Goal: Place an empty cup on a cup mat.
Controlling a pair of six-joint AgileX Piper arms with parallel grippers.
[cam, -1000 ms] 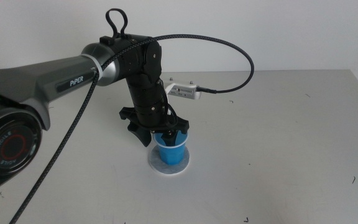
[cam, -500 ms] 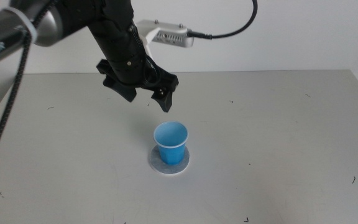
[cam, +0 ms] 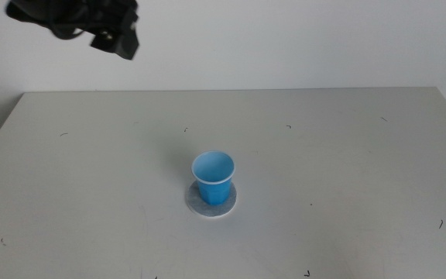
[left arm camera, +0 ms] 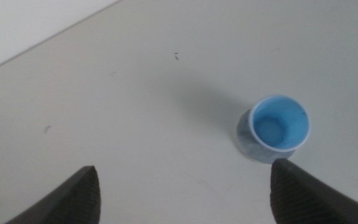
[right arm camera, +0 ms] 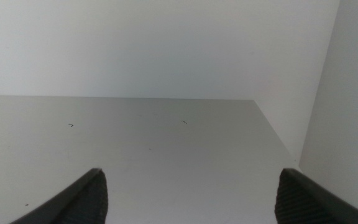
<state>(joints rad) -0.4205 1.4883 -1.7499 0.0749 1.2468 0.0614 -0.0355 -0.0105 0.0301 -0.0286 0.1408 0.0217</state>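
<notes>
Dark, seemingly matte black jaws

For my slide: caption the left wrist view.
Blue cup upright on the cup mat, seen between the open left gripper.

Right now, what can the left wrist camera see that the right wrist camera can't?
Only the left wrist view shows the cup, upright and empty on the cup mat, framed by the left gripper with its jaws wide apart. Only the right wrist view shows the right gripper, also open, and a table corner. Both show the pale table with small dark specks.
</notes>
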